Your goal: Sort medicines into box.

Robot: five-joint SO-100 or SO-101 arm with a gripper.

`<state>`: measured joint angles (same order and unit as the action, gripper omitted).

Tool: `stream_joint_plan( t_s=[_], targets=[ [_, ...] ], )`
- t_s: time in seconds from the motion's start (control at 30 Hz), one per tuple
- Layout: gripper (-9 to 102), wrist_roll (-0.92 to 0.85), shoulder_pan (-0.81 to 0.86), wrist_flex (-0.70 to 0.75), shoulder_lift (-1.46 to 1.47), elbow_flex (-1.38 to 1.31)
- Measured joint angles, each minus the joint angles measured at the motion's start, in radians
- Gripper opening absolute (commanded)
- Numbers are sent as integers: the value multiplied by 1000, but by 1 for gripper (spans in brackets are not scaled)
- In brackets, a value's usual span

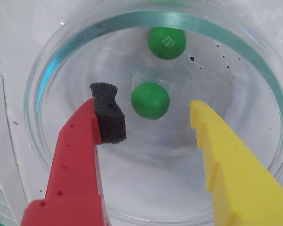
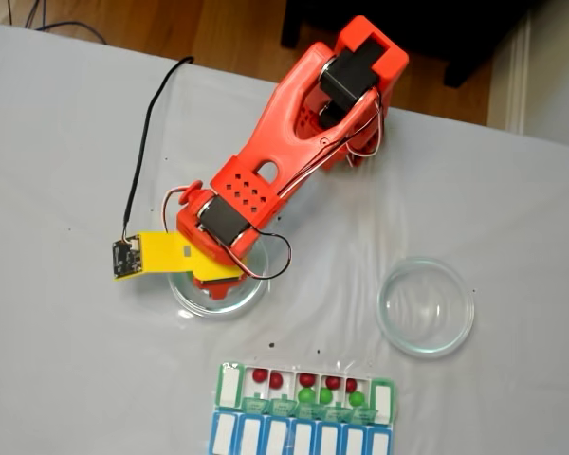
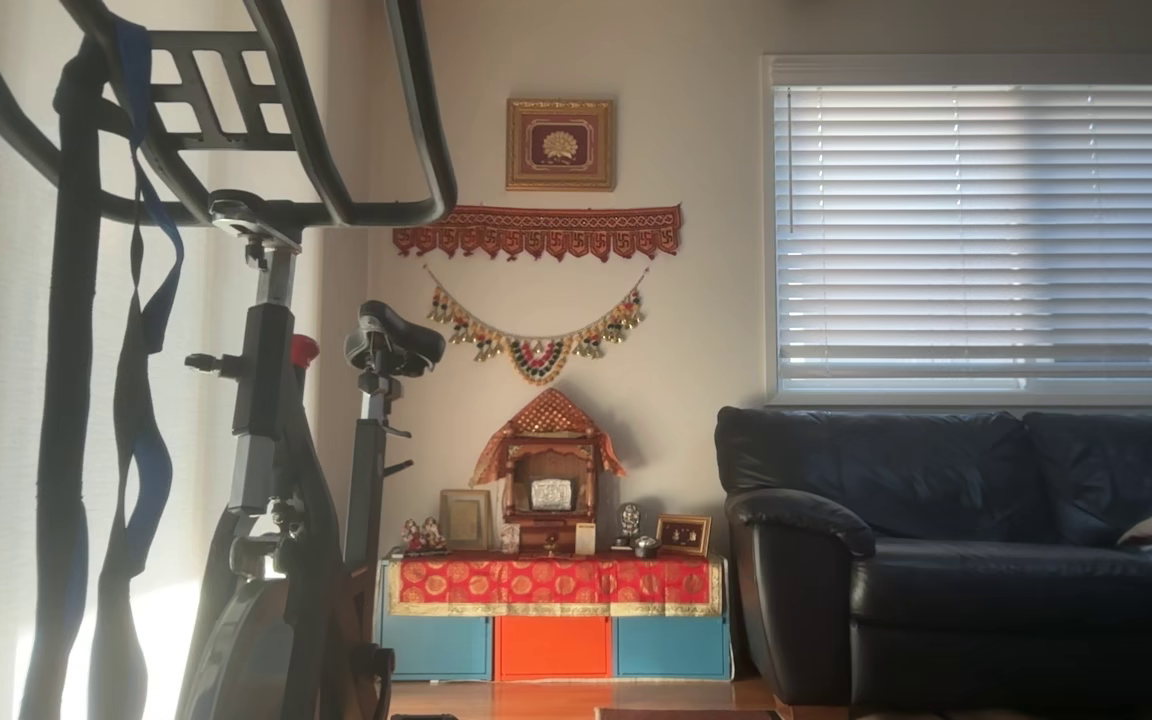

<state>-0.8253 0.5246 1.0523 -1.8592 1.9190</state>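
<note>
White worktop (image 2: 66,360), glass dish (image 1: 61,61), and the tool (image 1: 153,120) hangs released around one green ball (image 1: 150,100) with another (image 1: 166,42) just behind, box (image 2: 229,387) well apart; round candy on slick glass could easily squirt out sideways when it squeezes.

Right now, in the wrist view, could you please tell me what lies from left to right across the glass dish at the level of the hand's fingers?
Red finger → black foam pad → green ball → yellow finger.
</note>
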Motion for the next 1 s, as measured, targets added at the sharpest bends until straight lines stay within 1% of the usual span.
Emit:
stream_joint_plan(
  t_s=[0.53,1.0],
  targets=[
    [24,0,-40,-49,21,17],
    [23,0,-43,-91,21,63]
  ],
)
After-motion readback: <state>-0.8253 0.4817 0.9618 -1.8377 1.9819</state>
